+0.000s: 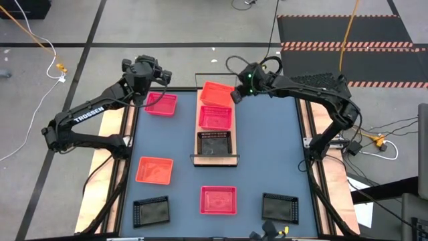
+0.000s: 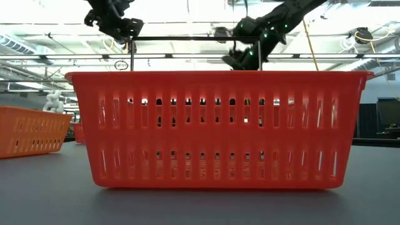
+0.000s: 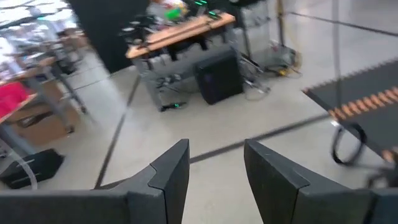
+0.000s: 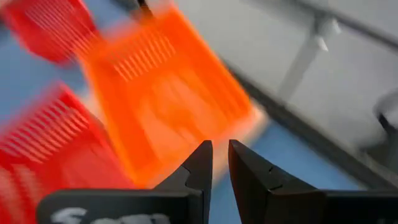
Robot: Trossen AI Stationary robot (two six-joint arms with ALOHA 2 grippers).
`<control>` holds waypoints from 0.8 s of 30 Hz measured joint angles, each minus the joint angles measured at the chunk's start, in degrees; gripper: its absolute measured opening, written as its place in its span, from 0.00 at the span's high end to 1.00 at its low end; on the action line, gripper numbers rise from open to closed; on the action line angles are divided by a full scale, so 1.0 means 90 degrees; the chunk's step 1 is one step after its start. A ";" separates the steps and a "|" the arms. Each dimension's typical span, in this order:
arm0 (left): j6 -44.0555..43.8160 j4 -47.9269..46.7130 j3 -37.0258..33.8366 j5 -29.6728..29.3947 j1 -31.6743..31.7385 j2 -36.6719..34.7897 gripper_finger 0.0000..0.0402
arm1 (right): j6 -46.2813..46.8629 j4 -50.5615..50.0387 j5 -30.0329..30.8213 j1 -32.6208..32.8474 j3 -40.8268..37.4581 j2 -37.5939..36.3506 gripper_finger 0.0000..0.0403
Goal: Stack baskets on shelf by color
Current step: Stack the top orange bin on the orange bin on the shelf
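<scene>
- Three baskets sit in a row on the shelf (image 1: 216, 158): orange basket (image 1: 217, 92) at the far end, tilted off the edge, pink basket (image 1: 215, 117) mid-board, black basket (image 1: 215, 142) nearest.
- Still off the shelf, by my count: five baskets on the blue table (image 1: 267, 154).
- Right gripper (image 1: 236, 94) hovers at the orange basket, jaws narrow and apparently empty; left gripper (image 1: 138, 100), left of the shelf, is half open, empty.
- Beyond: grey floor, cables, striped mats.
</scene>
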 joint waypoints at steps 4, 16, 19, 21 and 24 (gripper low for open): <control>-0.0127 -0.0443 0.0000 0.1173 0.0054 0.0001 0.61 | 0.0069 -0.0229 0.0224 -0.0010 -0.0275 0.0081 0.89; -0.0021 0.0132 -0.0007 0.2475 0.0081 0.0260 0.61 | 0.0324 0.2459 0.0167 -0.0289 -0.1557 0.0125 0.89; -0.0022 0.0279 -0.0007 0.2470 0.0084 0.0262 0.61 | 0.0246 0.2602 -0.0002 -0.0354 -0.1559 0.0231 0.89; -0.0023 0.0363 -0.0007 0.2470 0.0081 0.0262 0.61 | 0.0240 0.2747 -0.0133 -0.0375 -0.1559 0.0361 0.89; -0.0026 0.0347 -0.0007 0.2470 0.0066 0.0262 0.61 | 0.0226 0.2751 -0.0142 -0.0374 -0.1553 0.0550 0.89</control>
